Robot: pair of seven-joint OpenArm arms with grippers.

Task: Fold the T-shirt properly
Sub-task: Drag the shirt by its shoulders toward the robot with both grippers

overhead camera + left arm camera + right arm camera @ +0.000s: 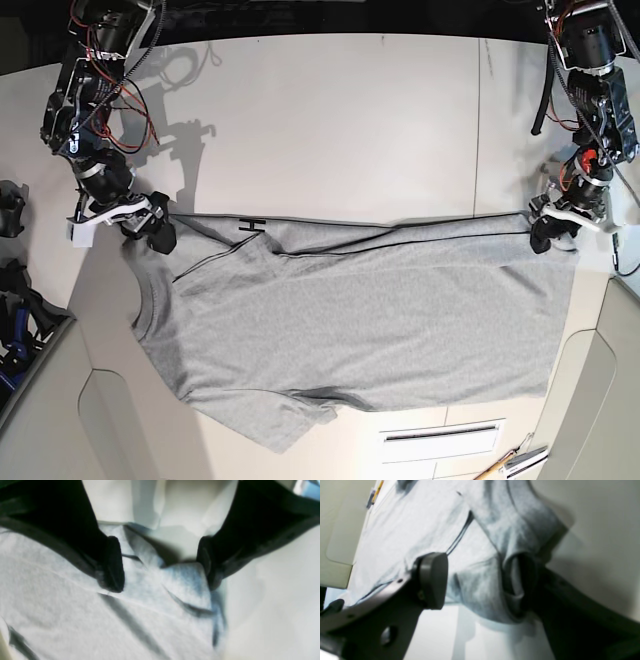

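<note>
The heather-grey T-shirt [350,320] lies spread flat across the white table [330,130], its plain side up and a sleeve pointing toward the front edge. My left gripper [552,230] sits at the shirt's far right corner. In the left wrist view its jaws stand open [160,563] over a bunched fold of the T-shirt [62,600]. My right gripper [150,222] is at the shirt's far left corner. It is open [480,582], and a hump of the T-shirt [415,525] rises between the round pad [433,580] and the other finger, which it touches.
Black fixtures [12,215] stand off the table's left edge. A slot handle [440,435] and small tools [510,462] lie at the front right. Wiring hangs from both arm bases at the table's back corners.
</note>
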